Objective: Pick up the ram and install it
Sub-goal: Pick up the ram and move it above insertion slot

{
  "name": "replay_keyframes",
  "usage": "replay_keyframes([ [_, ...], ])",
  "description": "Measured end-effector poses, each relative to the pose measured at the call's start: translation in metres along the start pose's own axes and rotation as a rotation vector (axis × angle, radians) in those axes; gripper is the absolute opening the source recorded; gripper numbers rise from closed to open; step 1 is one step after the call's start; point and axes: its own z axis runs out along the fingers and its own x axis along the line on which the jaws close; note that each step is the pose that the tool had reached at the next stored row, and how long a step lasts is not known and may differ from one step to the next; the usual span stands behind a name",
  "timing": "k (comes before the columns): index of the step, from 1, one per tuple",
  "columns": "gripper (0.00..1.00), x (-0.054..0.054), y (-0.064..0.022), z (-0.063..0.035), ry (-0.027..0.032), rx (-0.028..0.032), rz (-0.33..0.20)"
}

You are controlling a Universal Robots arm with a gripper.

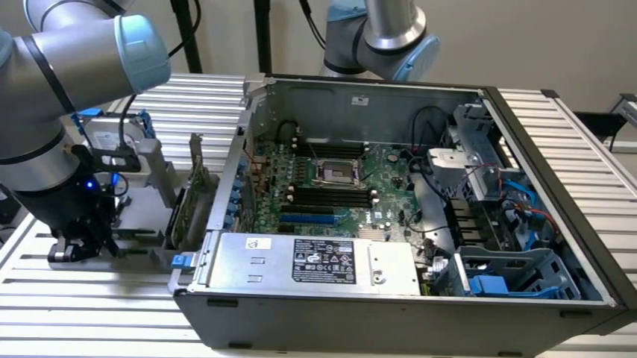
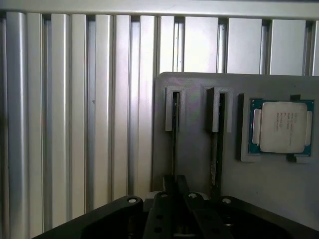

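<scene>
reaching down at the exterior view's left, the universal robots arm holds its gripper low over a grey holder that lies on the slatted aluminium table, just beside the open computer case. in the wrist view the holder has two narrow slots, and a thin stick stands on edge in each. the ram sits in the slot farther from the processor chip, which lies flat in its own square recess of the same holder; a second stick stands in the slot between them. the gripper is right over the ram, its two dark fingers drawn close together on either side of the stick's upper edge, so it looks pinched on the ram, which is seated in its slot. inside the case the green motherboard lies flat with its long black memory slots near the middle, and a silver power supply sits along the near wall. an upright expansion card stands between the case and the gripper.
</scene>
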Motion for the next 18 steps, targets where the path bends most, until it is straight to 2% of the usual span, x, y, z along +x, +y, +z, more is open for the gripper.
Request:
replay_keyframes([
  [5, 0.13, 0.0008, 0.0001, -0.0002, -0.0003, -0.0003, 0.0],
  [12, 0.13, 0.0041, 0.0001, -0.0001, -0.0088, 0.0001, 0.0],
  [18, 0.13, 0.0042, 0.0002, -0.0055, -0.0091, 0.0001, 0.0],
])
